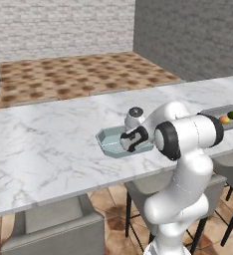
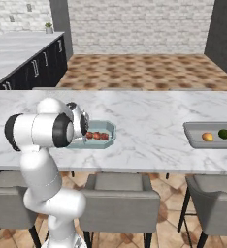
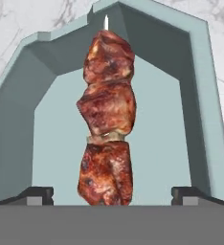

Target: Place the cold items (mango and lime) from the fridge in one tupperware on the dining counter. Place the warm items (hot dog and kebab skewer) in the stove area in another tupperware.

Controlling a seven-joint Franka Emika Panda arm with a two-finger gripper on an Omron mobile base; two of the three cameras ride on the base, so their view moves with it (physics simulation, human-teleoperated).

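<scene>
Meat chunks of the kebab skewer [image 3: 106, 119] are lying inside the pale tupperware [image 3: 207, 95] on the worktop [image 2: 149, 121]. Hovering just above, the end effector [image 3: 112, 194] is standing open, probably released. Farther right, mango [image 2: 207, 137] and lime [image 2: 224, 134] are sitting in another container. Lifting straight up should avoid snagging the skewer.

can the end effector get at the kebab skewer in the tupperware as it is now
Probably yes: the end effector is open right over the kebab skewer, its fingertips either side, and nothing else lies in the pale blue tupperware.
</scene>
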